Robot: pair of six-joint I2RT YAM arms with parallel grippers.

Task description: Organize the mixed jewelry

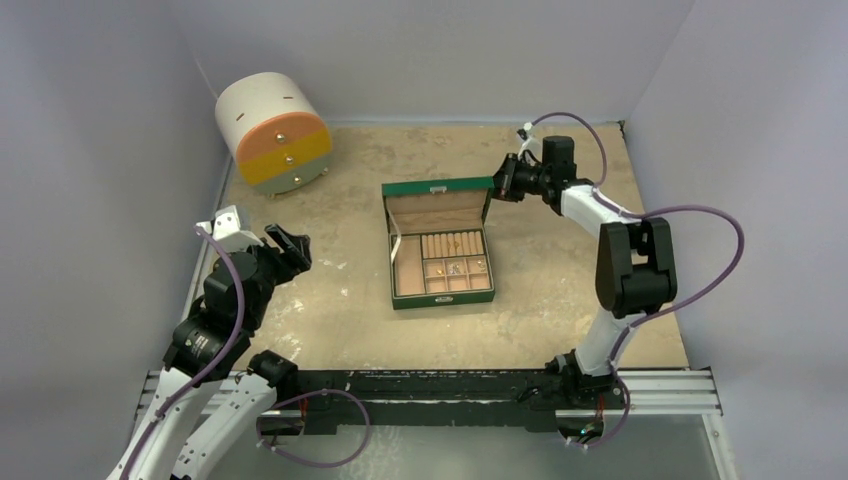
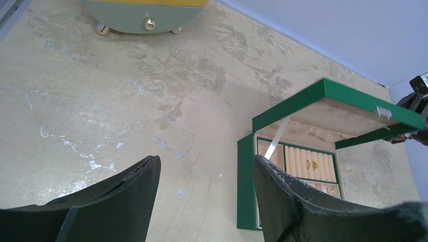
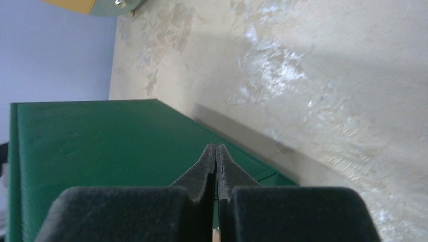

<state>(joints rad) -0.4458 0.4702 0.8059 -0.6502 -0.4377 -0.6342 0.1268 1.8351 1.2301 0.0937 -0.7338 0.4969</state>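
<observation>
Mottled beige tabletop between pale walls. Mid-table, a green tan-lined compartment box stands open, with tiny gold jewelry in its compartments. The right gripper, fingers pressed together, meets the raised green lid. The left gripper hovers spread and empty, well left. Best to steady the lid gently so the box does not slide

No lettering, number, brand name or sign can be read in any of the three views. The small silvery metal tab sits on the rim of the raised lid of the green rectangular tan-lined box, well to the left of the tips of the right pincer. It is too small to show any marking. A pale speck on the box's front wall, well apart from that pincer, is equally unreadable.
</observation>
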